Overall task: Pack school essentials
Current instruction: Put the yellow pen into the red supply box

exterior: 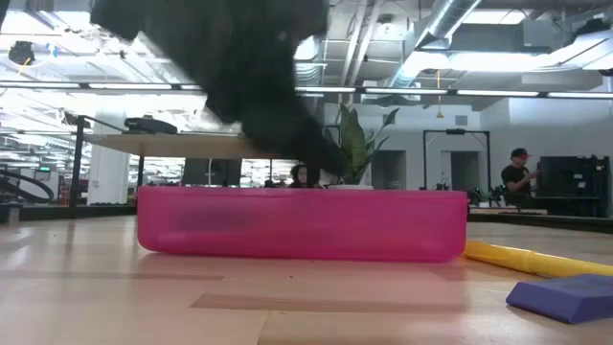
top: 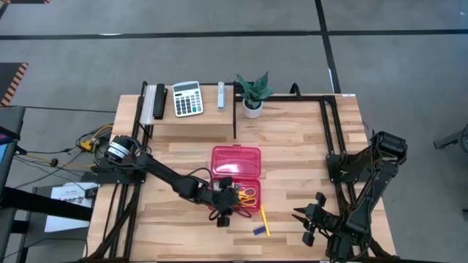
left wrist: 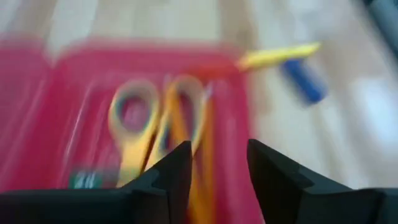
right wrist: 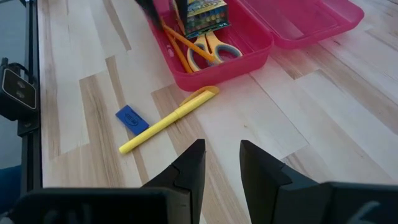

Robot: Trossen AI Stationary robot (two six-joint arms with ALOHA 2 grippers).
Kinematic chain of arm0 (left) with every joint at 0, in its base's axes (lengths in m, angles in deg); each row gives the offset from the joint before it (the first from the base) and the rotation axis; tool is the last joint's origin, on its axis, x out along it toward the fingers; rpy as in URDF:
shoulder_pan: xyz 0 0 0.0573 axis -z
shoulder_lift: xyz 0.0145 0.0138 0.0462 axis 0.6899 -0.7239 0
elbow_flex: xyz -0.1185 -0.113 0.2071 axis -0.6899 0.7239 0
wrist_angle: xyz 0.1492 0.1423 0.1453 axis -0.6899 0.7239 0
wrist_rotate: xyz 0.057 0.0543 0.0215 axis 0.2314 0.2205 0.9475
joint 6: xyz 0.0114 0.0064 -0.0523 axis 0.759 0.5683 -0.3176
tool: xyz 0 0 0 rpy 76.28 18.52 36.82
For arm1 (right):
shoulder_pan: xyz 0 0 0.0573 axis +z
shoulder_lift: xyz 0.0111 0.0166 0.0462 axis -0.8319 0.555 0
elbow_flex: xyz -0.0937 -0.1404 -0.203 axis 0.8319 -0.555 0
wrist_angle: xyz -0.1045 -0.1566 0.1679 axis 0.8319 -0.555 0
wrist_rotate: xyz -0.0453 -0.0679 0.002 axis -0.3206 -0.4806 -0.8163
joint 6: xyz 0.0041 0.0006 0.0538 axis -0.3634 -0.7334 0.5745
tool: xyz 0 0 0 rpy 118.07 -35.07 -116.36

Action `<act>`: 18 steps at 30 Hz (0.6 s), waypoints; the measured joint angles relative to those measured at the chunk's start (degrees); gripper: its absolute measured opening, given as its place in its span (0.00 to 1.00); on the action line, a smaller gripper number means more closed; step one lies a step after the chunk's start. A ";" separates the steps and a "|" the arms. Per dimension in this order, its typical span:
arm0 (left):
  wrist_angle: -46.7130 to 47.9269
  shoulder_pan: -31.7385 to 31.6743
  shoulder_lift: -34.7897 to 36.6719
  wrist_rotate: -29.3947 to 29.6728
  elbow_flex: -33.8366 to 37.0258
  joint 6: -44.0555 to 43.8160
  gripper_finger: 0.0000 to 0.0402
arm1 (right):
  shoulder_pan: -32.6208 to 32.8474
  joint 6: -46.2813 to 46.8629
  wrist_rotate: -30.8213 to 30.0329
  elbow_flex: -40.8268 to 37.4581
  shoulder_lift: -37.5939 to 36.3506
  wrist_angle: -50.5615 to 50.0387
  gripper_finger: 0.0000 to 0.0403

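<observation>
Packing about half done, I judge. My right tool waits near the worktop's front edge, fingers slightly apart, empty. Yellow pen and blue eraser lie loose just outside the pink pencil case, unpacked. My left tool hovers over the case, fingers parted, holding nothing. Inside: yellow-handled scissors, orange pencil, crayon box.

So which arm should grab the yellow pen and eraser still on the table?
Probably the left. Its gripper is open and free, moving toward the pen and eraser. The right gripper is idle.
</observation>
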 joint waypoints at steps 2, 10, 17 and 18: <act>0.07 1.01 0.02 -0.68 -3.25 5.13 0.37 | 0.00 -0.01 0.00 0.00 0.00 0.00 0.27; 1.50 1.68 0.01 -5.43 -14.32 19.41 0.37 | 0.00 0.00 0.00 0.00 0.00 0.22 0.27; 4.21 1.02 -4.79 -13.76 -22.25 27.22 0.37 | 0.36 0.00 0.02 0.00 0.00 0.87 0.27; 5.80 1.04 -6.17 -15.23 -23.88 28.31 0.37 | 0.49 0.00 0.02 0.00 0.00 1.13 0.27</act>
